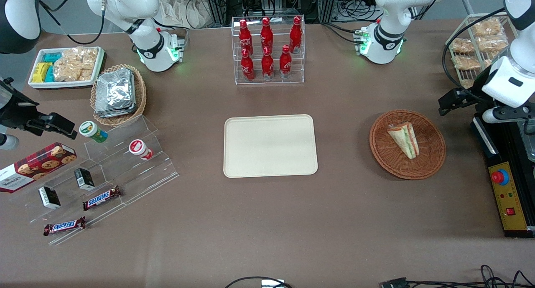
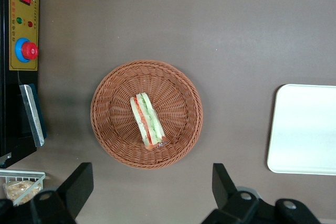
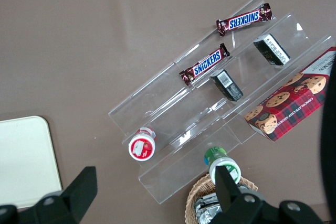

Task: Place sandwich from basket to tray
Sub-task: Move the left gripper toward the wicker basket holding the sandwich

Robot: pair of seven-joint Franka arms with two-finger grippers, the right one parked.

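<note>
Front view gives us the whole brown tabletop (image 1: 342, 221): the sandwich (image 1: 404, 138) lies on its side inside the reddish-brown wicker basket (image 1: 388, 162), toward the working arm's end, with its filling edge of green and red layers showing. We see the cream tray (image 1: 270, 146) near the middle of the tabletop, well apart from the basket and with nothing on it. Farther from the front camera than the tray, a clear rack of red bottles (image 1: 268, 49) stands upright. We find the left arm's end effector (image 1: 449, 102) beside the basket at the working arm's edge of the tabletop, raised above the surface and not touching the basket or the sandwich. From the left wrist view we look straight down on the basket (image 2: 113, 140) with the sandwich (image 2: 146, 120) resting across its middle, and the two dark fingers (image 2: 79, 184) of the end effector (image 2: 149, 187) stand spread wide apart with nothing between them. A yellow control box (image 2: 23, 22) with a red button lies near the basket, and one rounded end of the tray (image 2: 304, 129) shows too.
</note>
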